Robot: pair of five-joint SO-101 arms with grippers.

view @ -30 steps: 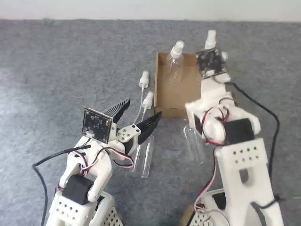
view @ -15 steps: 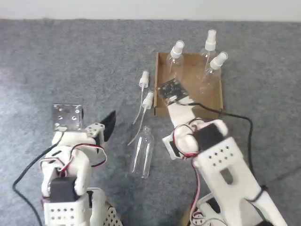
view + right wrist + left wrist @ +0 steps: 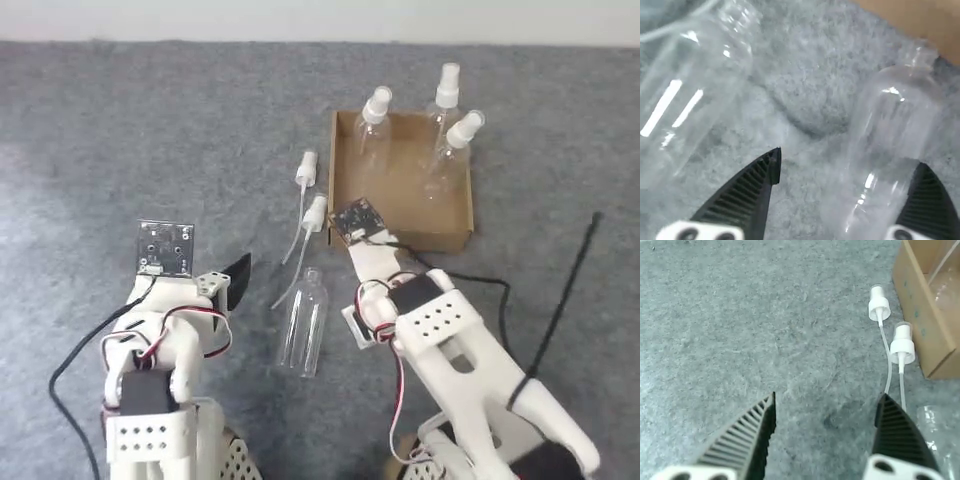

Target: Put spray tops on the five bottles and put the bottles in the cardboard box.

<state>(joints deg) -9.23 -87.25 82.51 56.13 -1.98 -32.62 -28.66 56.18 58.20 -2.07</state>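
Observation:
Three capped bottles [image 3: 372,132] [image 3: 443,95] [image 3: 452,150] stand in the cardboard box [image 3: 345,190]. Two loose spray tops [image 3: 306,170] [image 3: 315,213] lie on the carpet left of the box, also in the left wrist view [image 3: 878,305] [image 3: 902,342]. An uncapped bottle [image 3: 305,320] lies between the arms. My left gripper [image 3: 828,399] hangs open over bare carpet, short of the tops. My right gripper [image 3: 847,162] is open low over the carpet, with a second uncapped bottle [image 3: 890,125] lying partly between its fingers. The other bottle [image 3: 685,85] lies beside it.
Grey carpet covers the whole table. The left arm [image 3: 165,330] sits at the front left and the right arm [image 3: 440,340] at the front right, covering the second uncapped bottle from above. The box's corner [image 3: 910,15] is just beyond the right gripper.
The right arm left the box, where a third capped bottle now stands, and came down over the uncapped bottle near the box's front. The left arm drew back from the lying bottle.

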